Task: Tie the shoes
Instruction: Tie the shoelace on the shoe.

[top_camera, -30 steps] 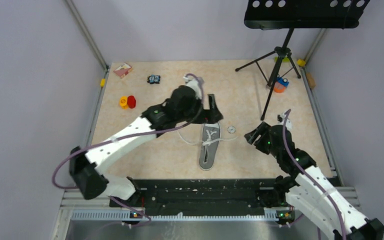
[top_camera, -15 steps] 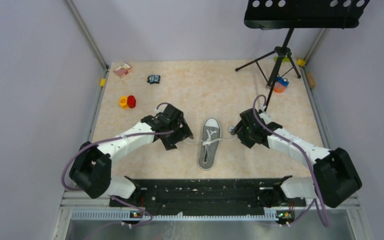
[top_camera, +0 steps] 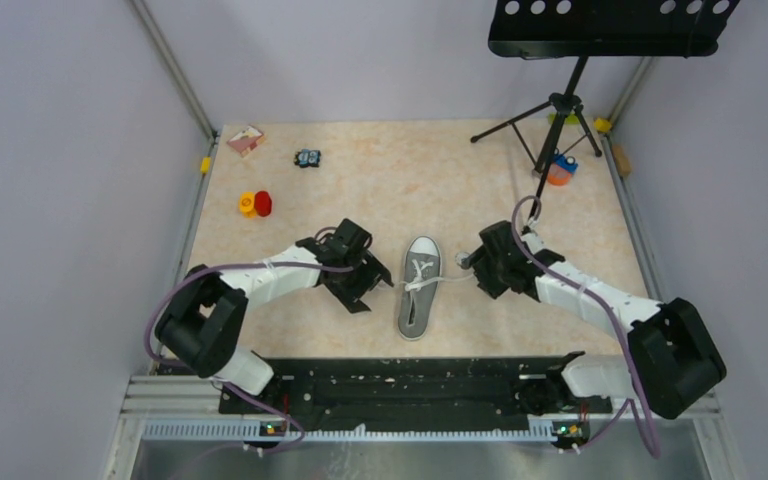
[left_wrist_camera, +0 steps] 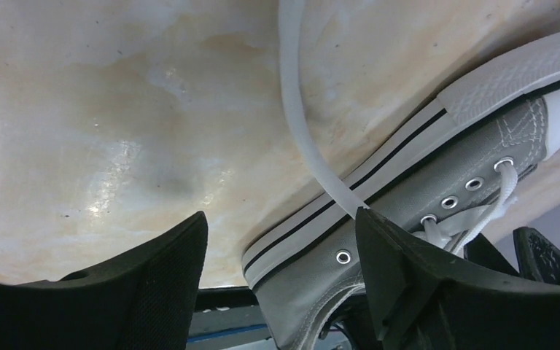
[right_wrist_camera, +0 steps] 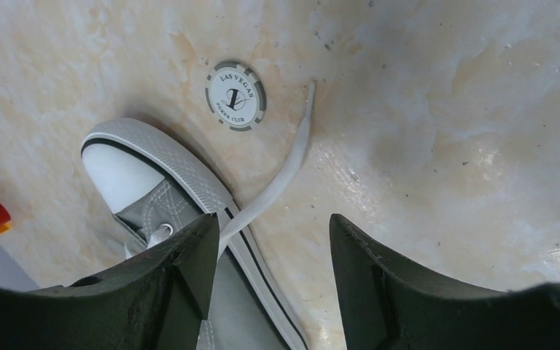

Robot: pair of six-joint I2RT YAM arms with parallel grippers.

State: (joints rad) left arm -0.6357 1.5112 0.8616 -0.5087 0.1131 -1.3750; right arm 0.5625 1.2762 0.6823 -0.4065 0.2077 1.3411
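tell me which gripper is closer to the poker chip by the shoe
Right. The right gripper is just beside the poker chip, on the same side of the shoe. The left gripper is on the shoe's far side from the chip.

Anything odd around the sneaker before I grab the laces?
A stray Las Vegas poker chip lies on the table just off the sneaker's toe, beside the loose lace end in front of the open right gripper. It has no part in tying and could get in the way of a pinch. Nothing looks damaged.
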